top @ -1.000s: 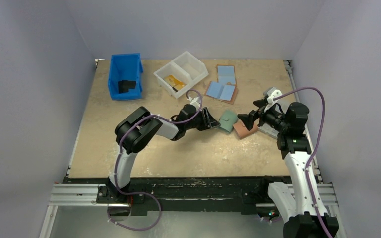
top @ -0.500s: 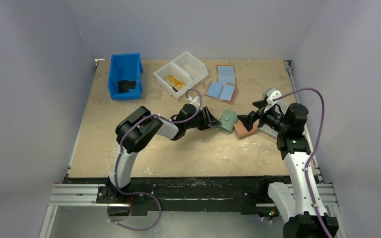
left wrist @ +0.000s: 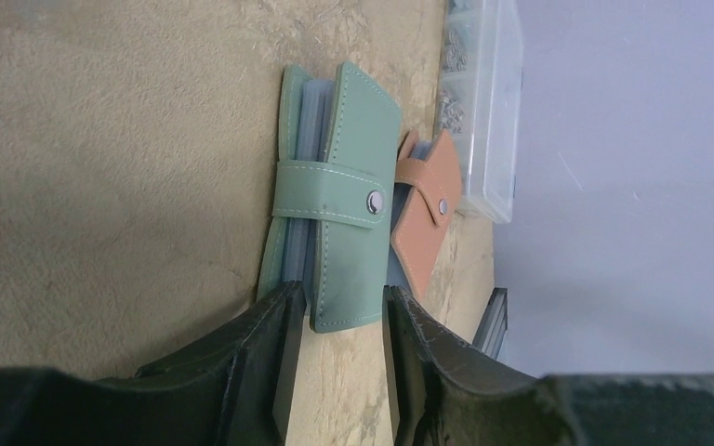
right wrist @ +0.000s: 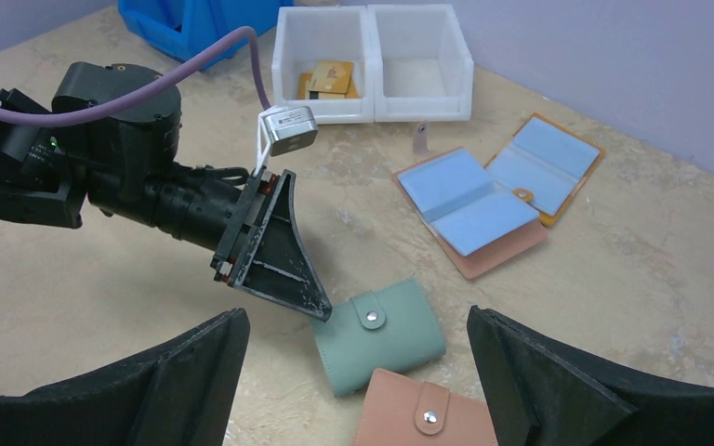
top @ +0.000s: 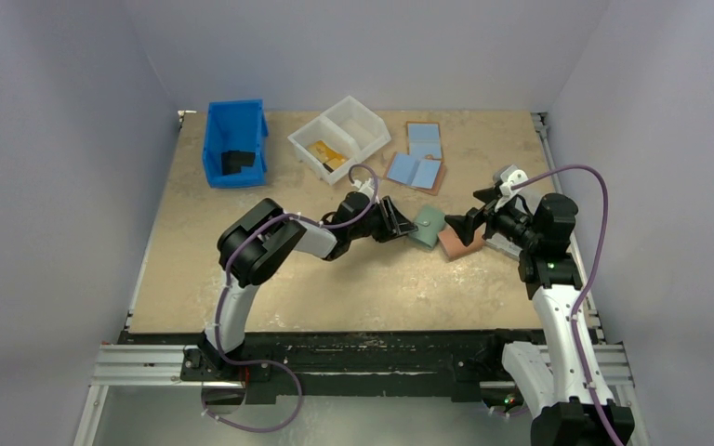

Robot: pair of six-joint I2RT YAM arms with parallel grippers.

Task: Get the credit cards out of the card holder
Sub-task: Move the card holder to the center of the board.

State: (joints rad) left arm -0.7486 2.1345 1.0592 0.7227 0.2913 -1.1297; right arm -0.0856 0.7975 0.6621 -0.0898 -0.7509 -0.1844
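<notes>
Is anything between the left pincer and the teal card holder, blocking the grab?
Nothing visible. The left pincer has the near end of the teal card holder between its open fingers. The salmon wallet lies beyond it, not in between. The holder's snap tab is fastened.

Even, diffuse light from overhead in all three views, fairly bright, no hard glare. Top view: the back wall (top: 363, 46) is brightest and the side walls dim toward the bottom corners. The table (top: 242, 288) is evenly lit w/ faint, soft-edged shadows, and sm. items look coarse at this res. Left wrist: card holder (left wrist: 339, 200) is sharp (stitching and snap readable), w/ a thin shadow beside it. The left gripper (left wrist: 341, 293) is dark near the lens, little detail. Right wrist: right gripper (right wrist: 358, 314) shows as near-black, slightly soft shapes; bg crisp.
</notes>
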